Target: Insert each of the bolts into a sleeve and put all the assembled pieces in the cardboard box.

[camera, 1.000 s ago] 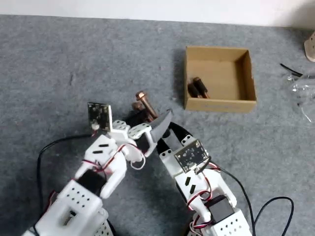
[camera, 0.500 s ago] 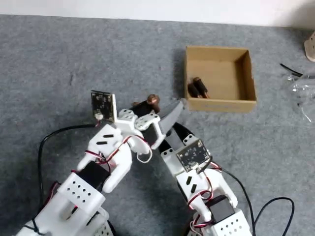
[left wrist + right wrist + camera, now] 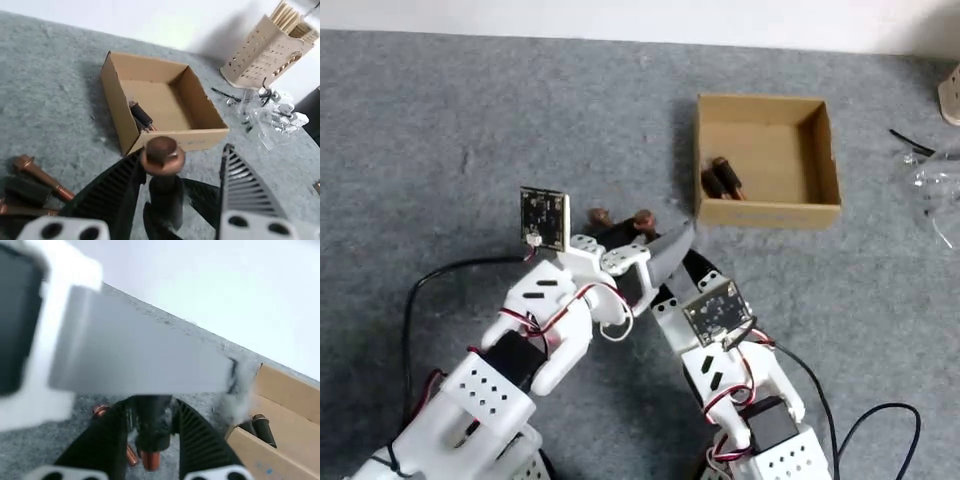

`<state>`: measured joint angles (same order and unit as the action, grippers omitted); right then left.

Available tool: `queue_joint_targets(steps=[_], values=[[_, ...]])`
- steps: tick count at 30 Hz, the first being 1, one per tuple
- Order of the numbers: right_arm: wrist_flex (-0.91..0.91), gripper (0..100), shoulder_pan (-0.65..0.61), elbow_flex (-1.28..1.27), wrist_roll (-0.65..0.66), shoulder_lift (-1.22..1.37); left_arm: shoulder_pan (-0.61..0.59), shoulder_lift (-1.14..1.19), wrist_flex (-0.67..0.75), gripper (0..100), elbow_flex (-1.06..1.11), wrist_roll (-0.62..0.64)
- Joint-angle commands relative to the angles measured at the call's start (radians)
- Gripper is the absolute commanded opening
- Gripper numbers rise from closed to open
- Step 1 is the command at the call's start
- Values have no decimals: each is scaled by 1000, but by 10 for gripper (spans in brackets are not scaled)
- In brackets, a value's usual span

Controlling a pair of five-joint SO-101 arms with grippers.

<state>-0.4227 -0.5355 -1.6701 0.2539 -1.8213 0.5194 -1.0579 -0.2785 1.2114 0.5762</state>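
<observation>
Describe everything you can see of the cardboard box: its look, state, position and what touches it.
The cardboard box is brown, roughly square and shallow. Its top is open with no flaps showing, and its walls stand upright and look undamaged. It sits flat on the grey, carpet-like table cover, beyond both arms and towards the right in the high view. Inside, near its left wall in that view, two dark assembled pieces with copper ends lie side by side on its floor.

Grey carpet-like covering lies over the worktop [image 3: 470, 120], up to a plain white wall [image 3: 150, 20]. Near the far edge stands a perforated beige holder [image 3: 265, 50] (wooden sticks inside), crumpled clear plastic [image 3: 270, 107] beside it.
</observation>
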Motion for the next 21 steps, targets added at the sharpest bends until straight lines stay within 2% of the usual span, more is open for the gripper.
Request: queue_joint_targets(steps=[1,11,21], values=[[10,5,16,-101,-8,-18,4,2,2,231,-4,-8],[10,5,16,-101,-8,-18,1,-4,0,232,27,-11],[10,5,41,-101,-8,-18,-315,-1,2,231,31,-9]])
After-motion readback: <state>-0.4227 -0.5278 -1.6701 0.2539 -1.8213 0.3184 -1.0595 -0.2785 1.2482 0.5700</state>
